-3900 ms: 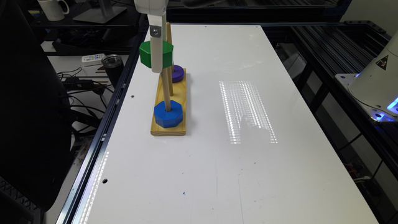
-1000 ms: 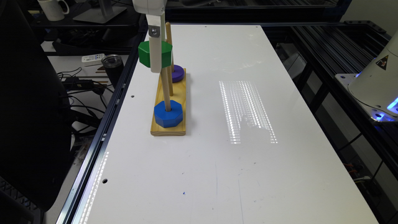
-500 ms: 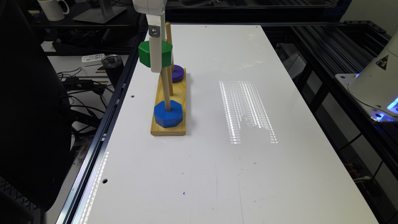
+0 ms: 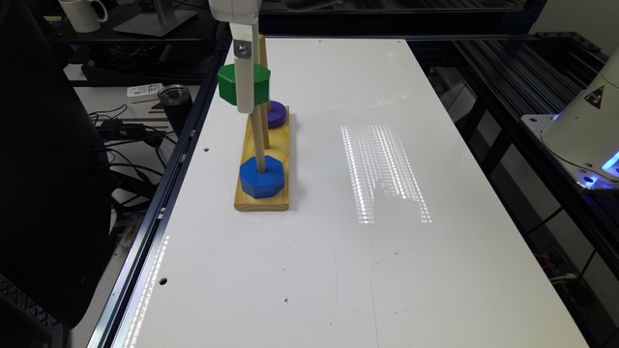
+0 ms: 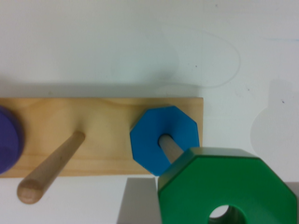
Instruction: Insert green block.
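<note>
— Green block [image 4: 243, 84] first: where is it?

— Up in the air, carried by the gripper [image 4: 245, 99], high over the wooden base [image 4: 261, 199]. From the wrist view its centre hole sits near the top of the peg [image 5: 170, 148] that already carries the blue block [image 4: 261, 176].

— Is it threaded yet?

— I judge not; this looks like the alignment step just before lowering (the purple disc [image 4: 276, 114] sits at the far end, by the other peg [image 5: 50, 167]).

— And the fingers?

— They are clamped on the block, which hangs from them.

— Next?

— Centre the hole squarely over the peg tip, then descend straight, keeping the block level so it does not jam.
</note>
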Available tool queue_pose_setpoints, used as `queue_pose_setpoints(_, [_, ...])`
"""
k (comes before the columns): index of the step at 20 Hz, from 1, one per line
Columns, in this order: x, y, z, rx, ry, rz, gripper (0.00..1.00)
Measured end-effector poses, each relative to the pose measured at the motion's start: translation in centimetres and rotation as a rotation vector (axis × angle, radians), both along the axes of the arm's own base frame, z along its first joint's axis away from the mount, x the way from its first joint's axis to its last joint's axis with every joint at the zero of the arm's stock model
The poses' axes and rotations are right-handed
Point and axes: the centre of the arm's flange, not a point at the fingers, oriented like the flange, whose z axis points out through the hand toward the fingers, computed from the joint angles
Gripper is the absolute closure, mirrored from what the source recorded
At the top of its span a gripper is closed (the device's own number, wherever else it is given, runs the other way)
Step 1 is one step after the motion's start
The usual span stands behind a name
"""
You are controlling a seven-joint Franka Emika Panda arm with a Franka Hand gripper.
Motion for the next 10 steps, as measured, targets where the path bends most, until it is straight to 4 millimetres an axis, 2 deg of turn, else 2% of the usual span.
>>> queue_pose_setpoints(10, [-0.33,-0.07,-0.17,-0.003,0.010,0.000,1.00])
